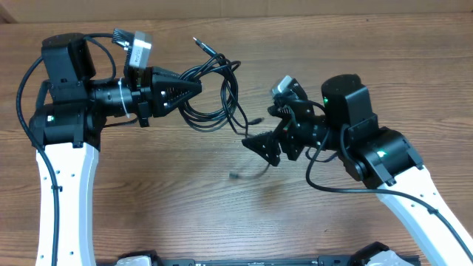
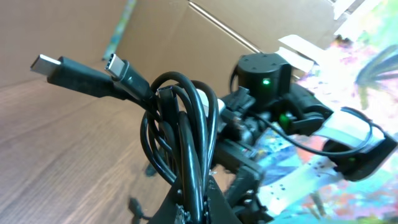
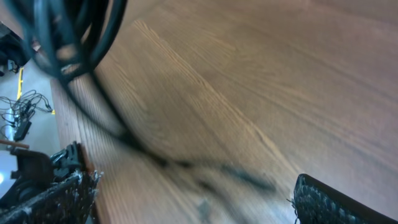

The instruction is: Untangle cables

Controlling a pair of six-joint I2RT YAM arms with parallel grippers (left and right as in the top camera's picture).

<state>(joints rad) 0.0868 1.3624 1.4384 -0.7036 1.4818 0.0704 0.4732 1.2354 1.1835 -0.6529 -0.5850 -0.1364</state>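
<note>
My left claw [image 1: 196, 87] clenches a bundle of thin black cables [image 2: 186, 137] over the brown wooden bench [image 1: 148, 199]; my right claw [image 3: 196, 186] gapes, released.

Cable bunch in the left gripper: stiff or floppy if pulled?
Likely floppy: the cables curve in loose loops out of the left gripper. Probably light, as one fingertip pinch holds the whole bunch. The plug ends look rigid and could snag.

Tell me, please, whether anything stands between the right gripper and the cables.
Nothing visible does. The open right gripper faces the cables with only table between them. The left gripper holds the bundle.
</note>
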